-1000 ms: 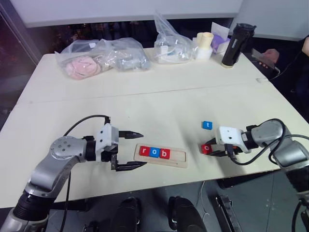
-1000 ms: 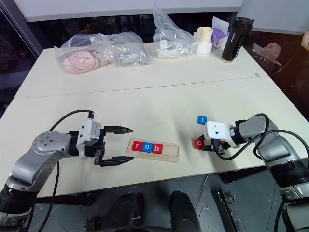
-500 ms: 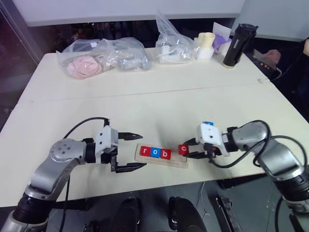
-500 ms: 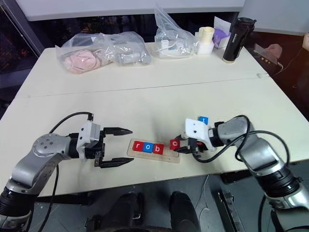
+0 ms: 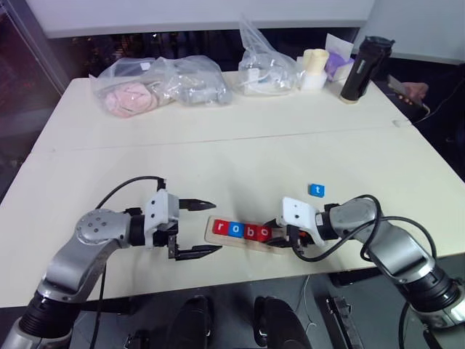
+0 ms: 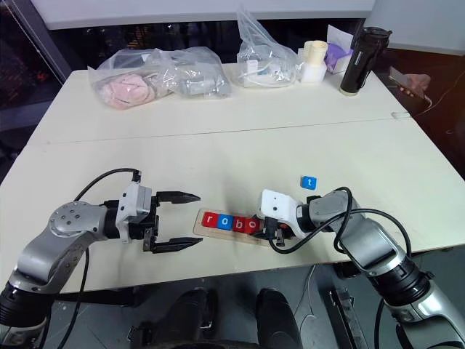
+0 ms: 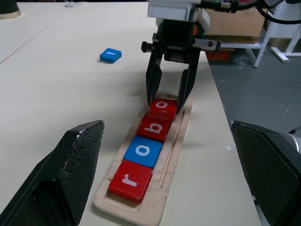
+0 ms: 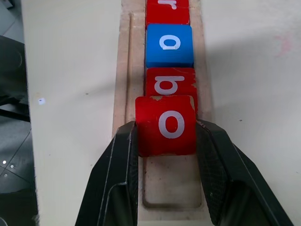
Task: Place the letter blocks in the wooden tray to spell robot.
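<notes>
Four letter blocks are seen over the wooden tray (image 7: 175, 141): red r (image 7: 131, 179), blue o (image 7: 143, 151) and red b (image 7: 156, 127) seated in the groove, touching in a row. Second o, red (image 8: 167, 125), is gripped by the right gripper (image 8: 165, 141), fingers clamped on both sides, block tilted w/ its front edge over the b. Blue t (image 5: 316, 190) is lying on the table (image 5: 218, 145), apart from the tray. Left gripper (image 5: 200, 227) is held just beside the tray's r end, fingers spread wide, nothing grasped.
</notes>
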